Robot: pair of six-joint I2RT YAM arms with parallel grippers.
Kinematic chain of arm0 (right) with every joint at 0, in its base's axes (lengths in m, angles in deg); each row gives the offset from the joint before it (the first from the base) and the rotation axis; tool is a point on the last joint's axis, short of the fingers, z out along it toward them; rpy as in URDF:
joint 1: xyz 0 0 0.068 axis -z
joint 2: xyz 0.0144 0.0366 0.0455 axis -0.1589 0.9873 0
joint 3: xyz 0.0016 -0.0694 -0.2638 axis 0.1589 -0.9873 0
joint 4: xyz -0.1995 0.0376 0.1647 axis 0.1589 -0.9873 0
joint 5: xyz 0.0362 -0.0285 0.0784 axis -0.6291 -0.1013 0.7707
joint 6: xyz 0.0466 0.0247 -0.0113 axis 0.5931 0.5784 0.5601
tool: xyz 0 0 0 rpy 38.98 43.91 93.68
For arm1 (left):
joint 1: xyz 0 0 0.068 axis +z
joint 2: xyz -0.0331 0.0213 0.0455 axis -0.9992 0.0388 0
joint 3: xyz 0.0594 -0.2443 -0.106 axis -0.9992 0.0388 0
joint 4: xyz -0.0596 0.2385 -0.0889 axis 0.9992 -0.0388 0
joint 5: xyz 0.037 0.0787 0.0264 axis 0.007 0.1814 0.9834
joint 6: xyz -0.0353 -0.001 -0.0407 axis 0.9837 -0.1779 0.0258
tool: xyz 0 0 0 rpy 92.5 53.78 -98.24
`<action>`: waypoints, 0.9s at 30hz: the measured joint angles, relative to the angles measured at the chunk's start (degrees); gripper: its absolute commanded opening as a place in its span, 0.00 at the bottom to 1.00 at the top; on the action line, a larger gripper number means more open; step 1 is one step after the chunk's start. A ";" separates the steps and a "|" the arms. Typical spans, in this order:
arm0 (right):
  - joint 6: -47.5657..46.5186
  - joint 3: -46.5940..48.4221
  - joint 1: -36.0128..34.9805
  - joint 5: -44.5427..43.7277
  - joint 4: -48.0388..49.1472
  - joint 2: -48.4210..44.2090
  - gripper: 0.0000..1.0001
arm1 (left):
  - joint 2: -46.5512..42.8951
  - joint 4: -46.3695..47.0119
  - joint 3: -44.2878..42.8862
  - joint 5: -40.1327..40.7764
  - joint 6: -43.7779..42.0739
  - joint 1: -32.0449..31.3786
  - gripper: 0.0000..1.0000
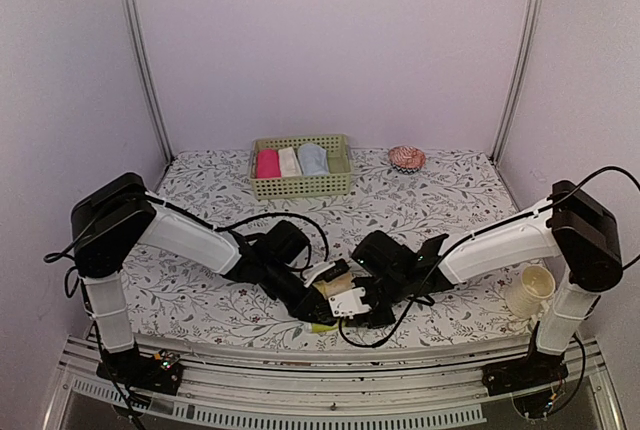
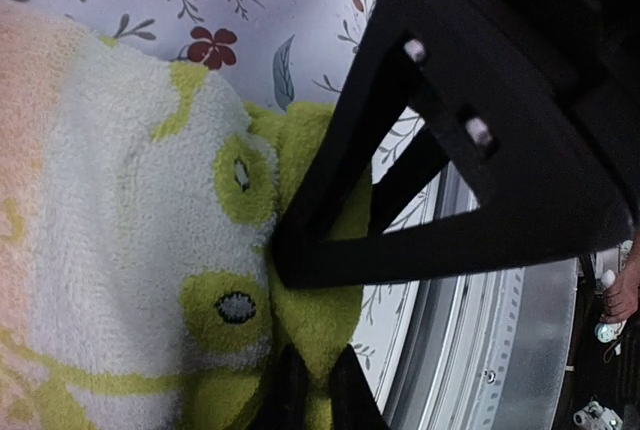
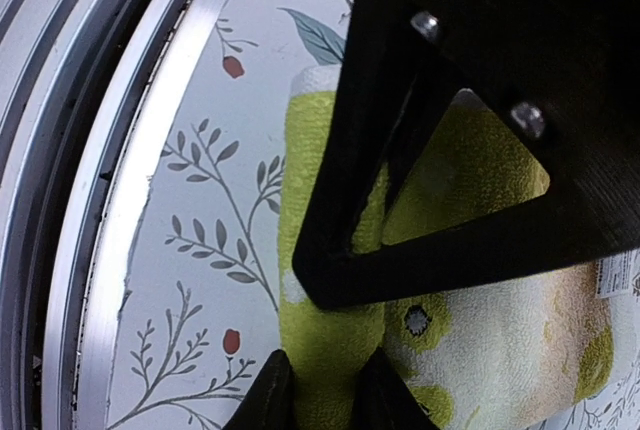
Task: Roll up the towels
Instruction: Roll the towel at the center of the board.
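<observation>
At the near edge of the table (image 1: 430,210), left gripper (image 2: 318,395) and right gripper (image 3: 320,395) — jaws narrow — each pinch the yellow-green towel (image 2: 130,250).

The yellow-green towel (image 2: 130,250) bunched at the near edge of the table (image 1: 440,200); light blue towel (image 1: 313,159) rolled in basket (image 1: 300,187).

I count two grippers, my left gripper (image 1: 318,308) and right gripper (image 1: 362,308). There is one yellow-green towel (image 2: 110,250) and one basket (image 1: 300,188) with three rolls: pink roll (image 1: 267,163), cream-white roll (image 1: 289,161) and light blue towel (image 1: 313,159). One cream cup (image 1: 530,291) and one red-patterned round thing (image 1: 407,157) share one counter (image 1: 450,195).
</observation>
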 measured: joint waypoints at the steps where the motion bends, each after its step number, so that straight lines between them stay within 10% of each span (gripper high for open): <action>1: 0.00 0.61 0.02 -0.24 -0.04 0.50 0.17 | 0.00 -0.09 0.00 0.02 0.00 0.04 0.09; 10: 1.55 6.56 0.74 5.05 -6.40 3.74 0.04 | -8.83 -0.83 6.40 7.39 -0.17 0.48 0.43; 20: 3.89 26.34 6.91 25.42 -30.60 18.56 0.04 | -38.77 0.11 21.88 31.17 0.57 -5.92 0.43; 27: 3.89 44.68 12.61 40.00 -49.86 35.21 0.04 | -41.99 3.28 27.58 42.71 -1.70 -16.26 0.46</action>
